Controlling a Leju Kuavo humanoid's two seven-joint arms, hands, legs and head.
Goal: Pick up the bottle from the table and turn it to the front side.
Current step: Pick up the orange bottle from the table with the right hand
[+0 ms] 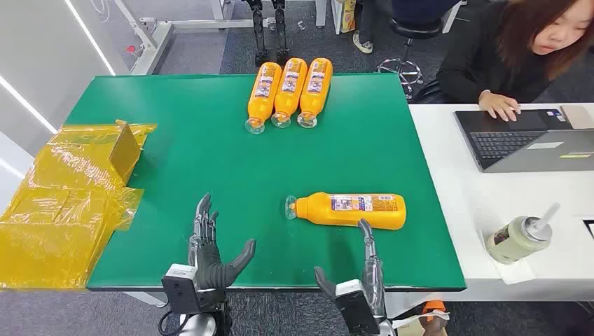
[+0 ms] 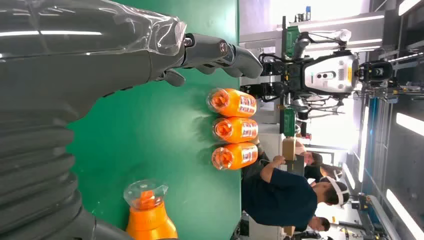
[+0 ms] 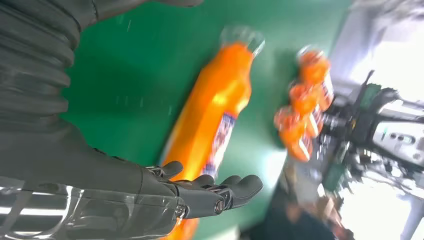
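Right hand, head view: The right hand [image 1: 365,269] was spread wide and held nothing. Its longest fingers reached up to the near side of the bottle [image 1: 348,209]. I could not tell if they touched it.
Left hand, head view: The left hand [image 1: 210,252] was spread too, with nothing in it. It sat over the green table [image 1: 196,175], well off to the side of the bottle.
Why the hands sat so, head view: I think both hands were low and wide so they could come in on the bottle and lift it.
Bottle, head view: It lay flat on its side, just past the right hand's fingertips. Its long way ran across the table, from side to side. The clear cap pointed toward the left hand. The fat end pointed away from it. A label faced up.
Other bottles, head view: Three more orange bottles [image 1: 287,92] lay side by side, far past both hands, caps toward the robot. They looked already put in a neat row.
Left wrist view: The left hand's fingers [image 2: 220,52] were held out with nothing in them. The bottle's cap end [image 2: 146,205] was near the thumb side.
Right wrist view: This picture was blurry. The bottle [image 3: 215,115] lay just past the fingers [image 3: 220,192], which held nothing.
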